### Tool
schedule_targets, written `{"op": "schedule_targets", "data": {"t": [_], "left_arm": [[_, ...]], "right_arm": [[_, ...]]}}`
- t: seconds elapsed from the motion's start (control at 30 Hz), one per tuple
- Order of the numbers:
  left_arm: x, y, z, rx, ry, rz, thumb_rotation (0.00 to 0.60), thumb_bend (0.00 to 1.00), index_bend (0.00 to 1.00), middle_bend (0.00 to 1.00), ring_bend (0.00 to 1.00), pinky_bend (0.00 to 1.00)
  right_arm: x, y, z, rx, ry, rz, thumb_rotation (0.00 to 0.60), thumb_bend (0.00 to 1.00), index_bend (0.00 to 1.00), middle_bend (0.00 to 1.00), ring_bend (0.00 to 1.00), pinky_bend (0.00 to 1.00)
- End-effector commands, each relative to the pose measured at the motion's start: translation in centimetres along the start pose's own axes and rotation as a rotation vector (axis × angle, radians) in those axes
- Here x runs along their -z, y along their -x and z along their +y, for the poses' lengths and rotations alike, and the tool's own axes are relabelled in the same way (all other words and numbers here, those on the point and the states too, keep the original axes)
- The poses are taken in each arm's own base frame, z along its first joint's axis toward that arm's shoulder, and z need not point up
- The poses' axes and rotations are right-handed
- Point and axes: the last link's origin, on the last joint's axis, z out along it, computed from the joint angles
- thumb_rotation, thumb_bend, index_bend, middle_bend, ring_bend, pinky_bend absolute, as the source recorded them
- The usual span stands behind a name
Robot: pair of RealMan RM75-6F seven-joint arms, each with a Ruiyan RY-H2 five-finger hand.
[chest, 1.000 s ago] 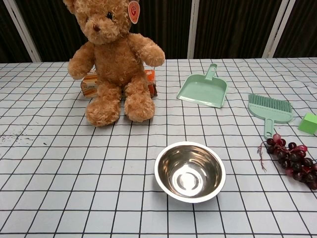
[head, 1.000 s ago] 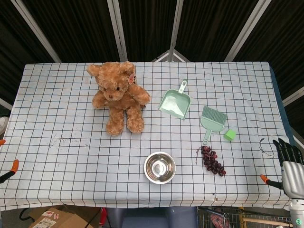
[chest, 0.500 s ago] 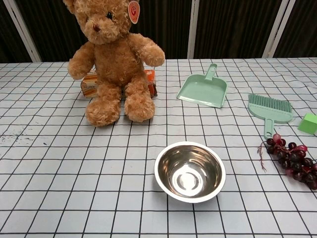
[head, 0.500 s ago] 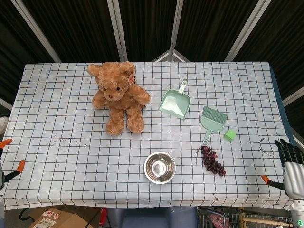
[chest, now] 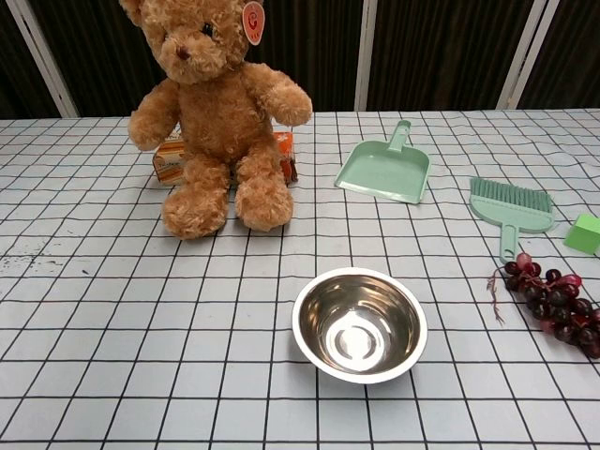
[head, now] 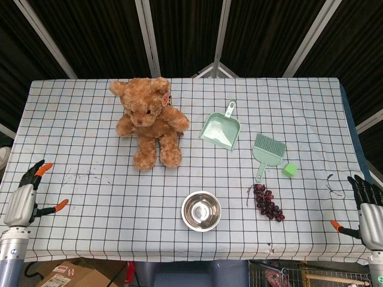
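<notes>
**Head view: both hands at the table's edges, nothing held**

Head view shows the left hand (head: 23, 197) at the left edge of the table (head: 90, 209), fingers spread wide, palm empty. Nothing lies under or between its fingers; the bear (head: 149, 121) sits well apart from it, up the cloth and to the right, with an orange box (chest: 169, 159) half hidden behind it in the chest view.

Further right, the bowl (head: 201, 210) stands upright near the front edge, far from either hand and, by the chest view, with nothing in it. Beyond it lie the dustpan (head: 221, 127), the brush (head: 267, 152) and a green cube (head: 289, 170).

The grapes (head: 268, 202) lie on the cloth between the bowl and the right hand, nearer the former and clearly apart from the hand's fingertips.

The right hand (head: 368, 212) hangs off the right edge, fingers apart, gripping nothing.

My judgement: the work is at its very start. Nothing is grasped or touched, and every step remains.
</notes>
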Motion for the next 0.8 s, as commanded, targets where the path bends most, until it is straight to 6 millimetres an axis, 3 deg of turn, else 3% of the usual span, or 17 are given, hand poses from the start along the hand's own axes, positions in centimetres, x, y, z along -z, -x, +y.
{"op": "schedule_targets", "data": {"t": [0.03, 0.23, 0.43, 0.8], "left_arm": [[-4.3, 0.7, 2.0, 0.138, 0.011, -0.13, 0.6, 0.22, 0.11, 0.0, 0.0, 0.0], [-9.3, 1.8, 4.7, 0.361, 0.002, -0.243, 0.6, 0.21, 0.11, 0.0, 0.0, 0.0], [-12.6, 2.3, 6.6, 0.547, 0.028, -0.247, 0.6, 0.21, 0.08, 0.0, 0.0, 0.0], [-17.7, 2.7, 7.8, 0.781, 0.026, -0.128, 0.6, 0.21, 0.12, 0.0, 0.0, 0.0]], "right_arm": [[-0.2, 0.2, 0.0, 0.002, 0.003, -0.008, 0.6, 0.13, 0.0, 0.0, 0.0, 0.0], [-0.6, 0.7, 0.2, 0.015, 0.015, -0.026, 0.6, 0.13, 0.0, 0.0, 0.0, 0.0], [-1.2, 1.1, 0.6, 0.024, 0.04, -0.042, 0.6, 0.13, 0.0, 0.0, 0.0, 0.0], [-1.6, 1.3, 1.3, 0.027, 0.068, -0.052, 0.6, 0.13, 0.0, 0.0, 0.0, 0.0]]}}
